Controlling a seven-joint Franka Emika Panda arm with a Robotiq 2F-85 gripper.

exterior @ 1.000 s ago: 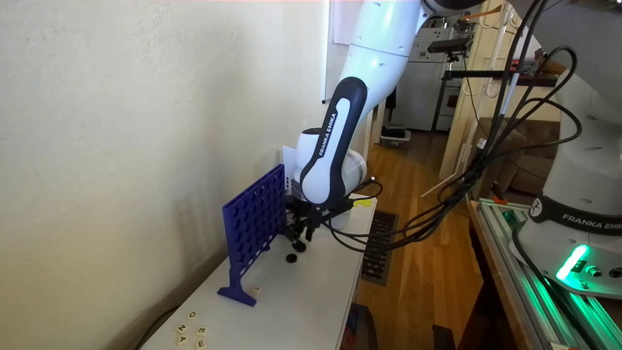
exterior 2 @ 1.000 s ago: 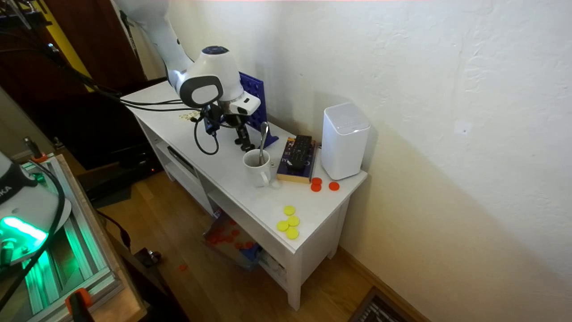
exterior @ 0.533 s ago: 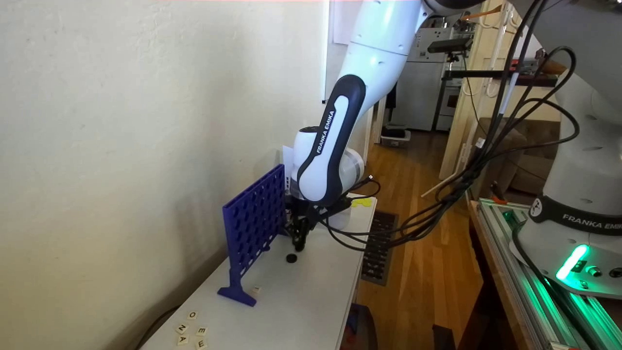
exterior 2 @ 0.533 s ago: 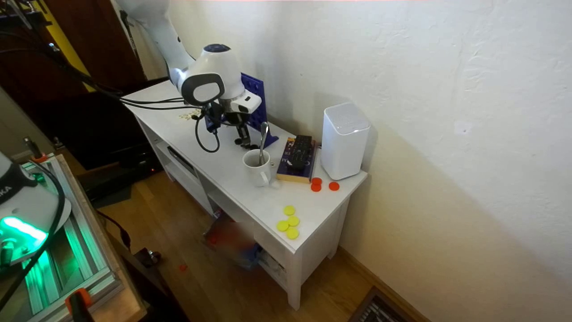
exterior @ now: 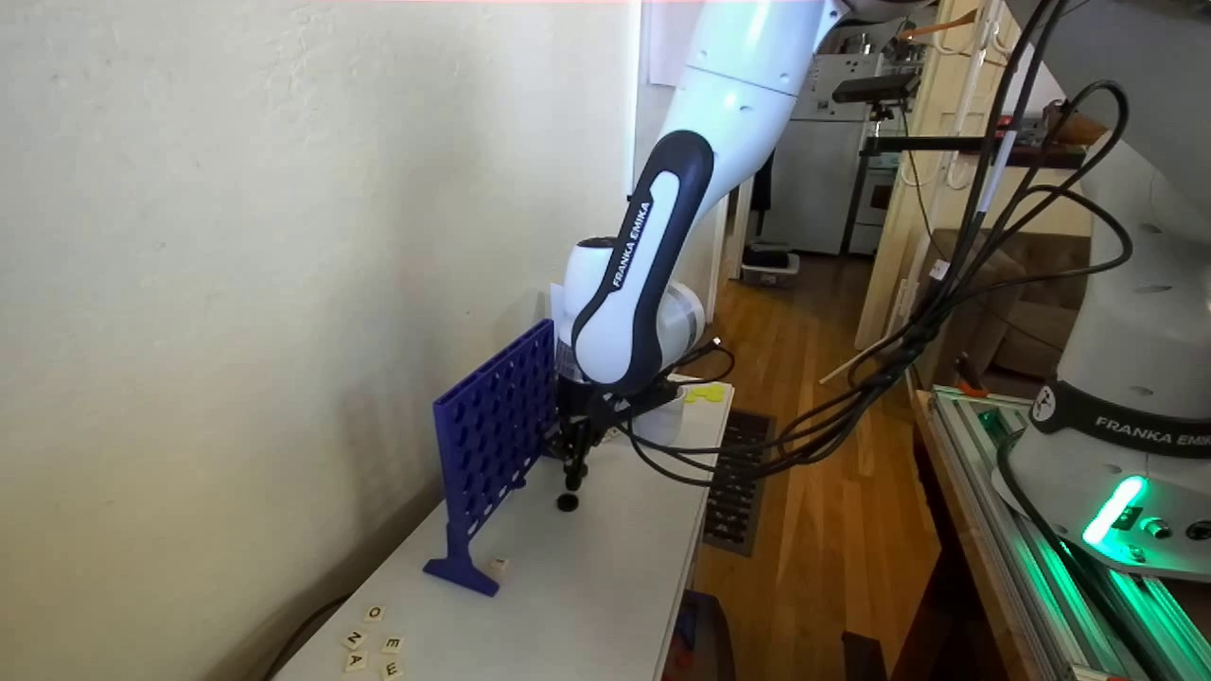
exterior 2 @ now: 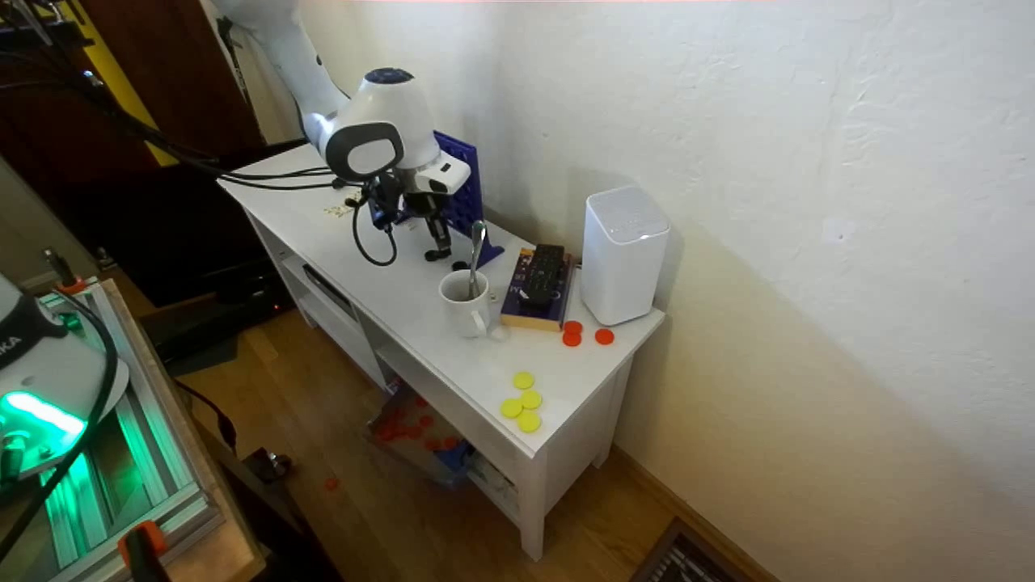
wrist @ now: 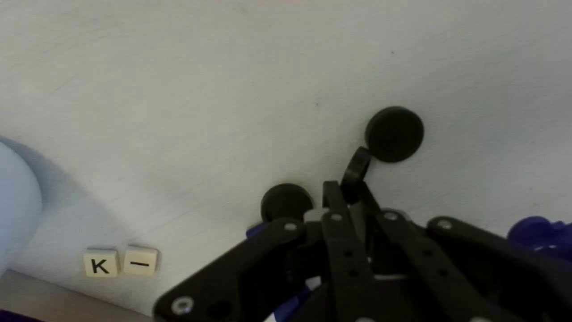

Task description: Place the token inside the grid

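The grid, a blue upright rack with round holes, stands on the white table beside the wall, in both exterior views. My gripper is low over the tabletop in front of it. In the wrist view its fingers are shut on a black token, which is tilted up on edge and sticks out past the fingertips. Another black token lies flat, close by the held one's far edge. A third black token lies flat left of the fingers, partly covered by the gripper. Blue feet of the grid show at the right.
Near the gripper is a white mug with a spoon. Beyond it are a book with a remote, a white box-shaped device, red tokens and yellow tokens. Letter tiles lie near the grid's other end.
The fingers have come together, shutting on a black token that is now tipped on edge. My arm has risen slightly and shifted a little toward the grid.
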